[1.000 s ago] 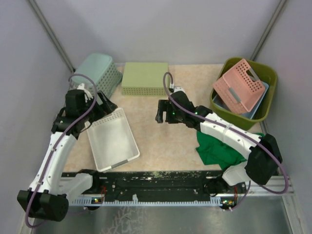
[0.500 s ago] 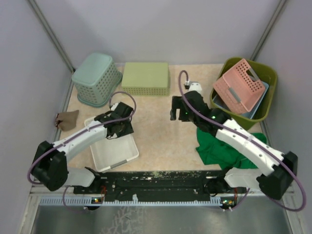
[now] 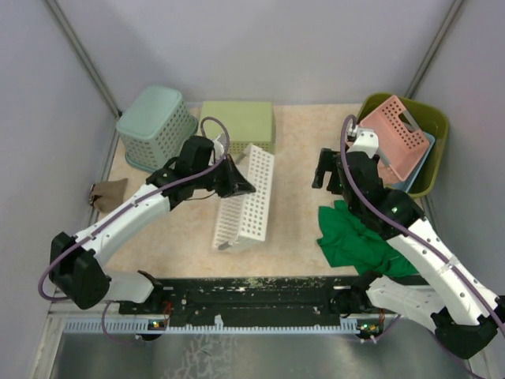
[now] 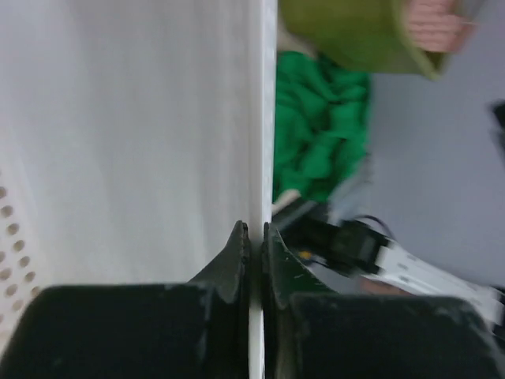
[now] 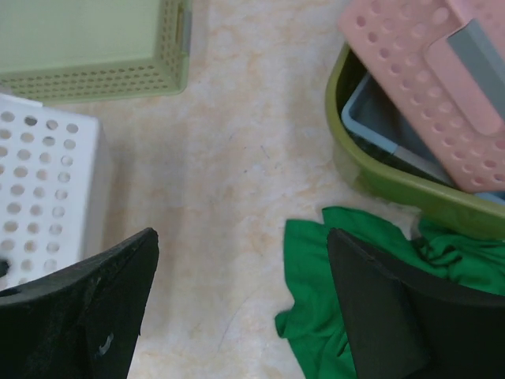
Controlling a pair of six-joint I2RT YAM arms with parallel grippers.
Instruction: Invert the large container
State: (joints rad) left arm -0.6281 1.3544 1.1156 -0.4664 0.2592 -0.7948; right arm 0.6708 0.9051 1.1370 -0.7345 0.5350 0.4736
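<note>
Olive-green large container (image 3: 439, 134) sits upright at the far right corner of the table (image 3: 300, 142), with a pink basket (image 3: 394, 134) and a pale blue tray (image 5: 371, 110) inside it and a green cloth (image 3: 355, 241) just in front. Right gripper (image 3: 325, 170) hovers beside its left wall, fingers spread wide, holding nothing. Left gripper (image 3: 237, 183) pinches the wall of the white basket (image 3: 248, 197), which is tipped on its side mid-table, near the yellow-green basket (image 3: 235, 122).
</note>
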